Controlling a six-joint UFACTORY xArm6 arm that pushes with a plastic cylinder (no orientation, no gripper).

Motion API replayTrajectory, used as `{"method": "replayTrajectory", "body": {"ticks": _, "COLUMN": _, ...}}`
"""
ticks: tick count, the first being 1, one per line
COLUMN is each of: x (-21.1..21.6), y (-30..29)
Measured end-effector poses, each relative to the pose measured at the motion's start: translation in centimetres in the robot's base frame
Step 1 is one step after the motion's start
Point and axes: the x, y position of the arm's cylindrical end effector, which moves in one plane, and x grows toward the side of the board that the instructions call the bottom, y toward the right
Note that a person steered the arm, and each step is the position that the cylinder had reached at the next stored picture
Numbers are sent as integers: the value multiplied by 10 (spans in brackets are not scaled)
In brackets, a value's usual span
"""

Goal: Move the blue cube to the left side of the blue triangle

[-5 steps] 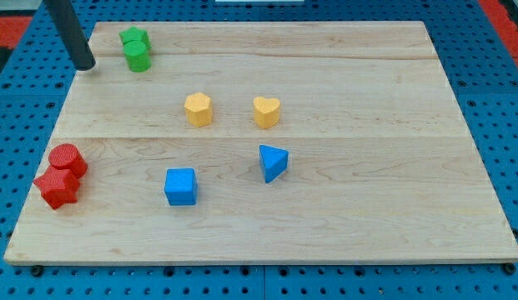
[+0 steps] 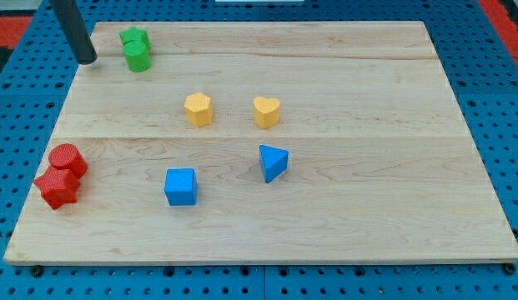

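The blue cube [image 2: 181, 186] sits on the wooden board [image 2: 350, 83] at lower centre-left. The blue triangle [image 2: 273, 162] lies to its right and slightly higher, about two cube widths apart. My tip [image 2: 88, 61] is at the board's top left corner, far above and left of the blue cube, touching no block. It stands just left of the green blocks.
A green star [image 2: 134, 37] and a green cylinder [image 2: 138, 57] sit together at top left. A yellow hexagon [image 2: 198, 109] and a yellow heart [image 2: 266, 111] lie mid-board. A red cylinder [image 2: 67, 159] and a red star [image 2: 57, 188] sit at the left edge.
My tip has moved slightly up toward the view's top. No block has moved.
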Motion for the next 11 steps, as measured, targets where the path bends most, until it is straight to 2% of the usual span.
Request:
{"method": "replayTrajectory", "body": {"ticks": 1, "x": 6, "y": 17}}
{"method": "replayTrajectory", "body": {"ticks": 2, "x": 41, "y": 30}}
{"method": "replayTrajectory", "body": {"ticks": 4, "x": 135, "y": 164}}
{"method": "replayTrajectory", "body": {"ticks": 5, "x": 200, "y": 145}}
{"method": "replayTrajectory", "body": {"ticks": 6, "x": 235, "y": 154}}
{"method": "replayTrajectory", "body": {"ticks": 7, "x": 236, "y": 182}}
{"method": "replayTrajectory", "body": {"ticks": 8, "x": 270, "y": 152}}
{"method": "replayTrajectory", "body": {"ticks": 9, "x": 295, "y": 187}}
{"method": "replayTrajectory", "body": {"ticks": 11, "x": 247, "y": 216}}
